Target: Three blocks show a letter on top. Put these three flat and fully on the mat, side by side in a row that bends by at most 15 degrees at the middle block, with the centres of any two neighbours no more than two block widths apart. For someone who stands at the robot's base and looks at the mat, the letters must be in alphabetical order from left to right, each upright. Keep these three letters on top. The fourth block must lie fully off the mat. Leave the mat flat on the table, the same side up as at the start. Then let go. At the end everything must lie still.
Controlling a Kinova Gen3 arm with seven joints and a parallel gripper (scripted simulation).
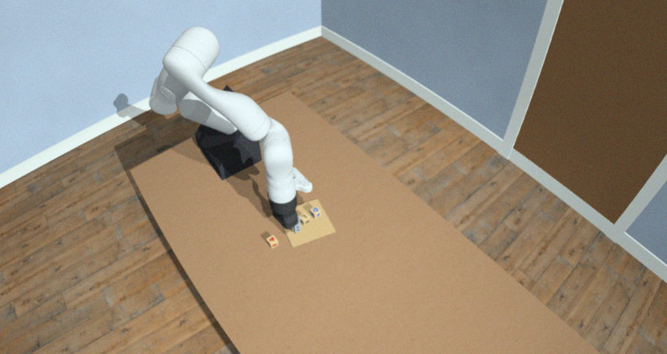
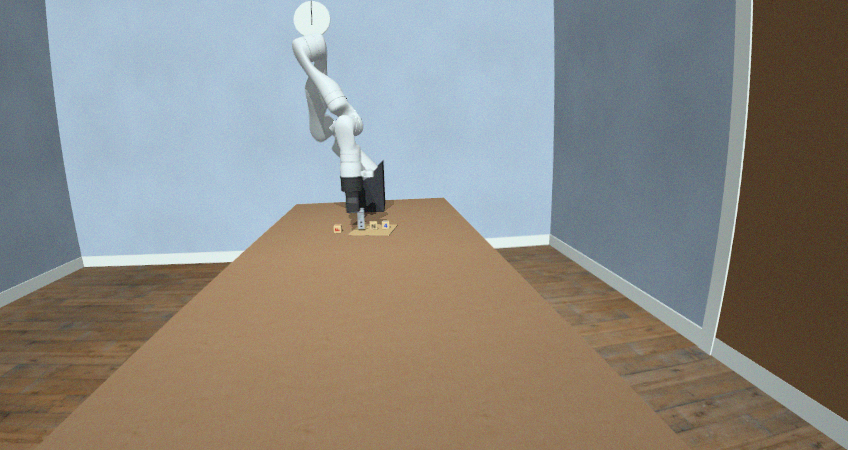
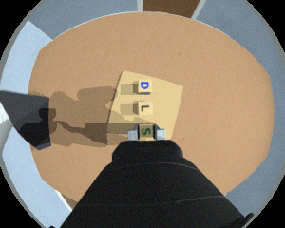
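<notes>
The tan mat [image 1: 318, 233] [image 2: 371, 233] [image 3: 167, 105] lies on the table. On it stand the blue D block [image 1: 315, 212] [image 2: 385, 225] [image 3: 144, 85] and the L block [image 1: 304, 219] [image 2: 373, 225] [image 3: 144, 108], in line. My gripper [image 1: 296, 228] [image 2: 361, 226] [image 3: 145, 129] is shut on the green S block [image 3: 145, 131], third in this line, low over or on the mat. Its contact with the mat is hidden, and the finger covers it in the exterior view. Seen from the base, the order left to right is D, L, S.
The fourth block [image 1: 272, 241] [image 2: 337, 228], with red marks, lies off the mat, beyond the S side, and is out of the wrist view. The L block is close beside the gripper. The black base [image 1: 229, 152] stands behind the mat.
</notes>
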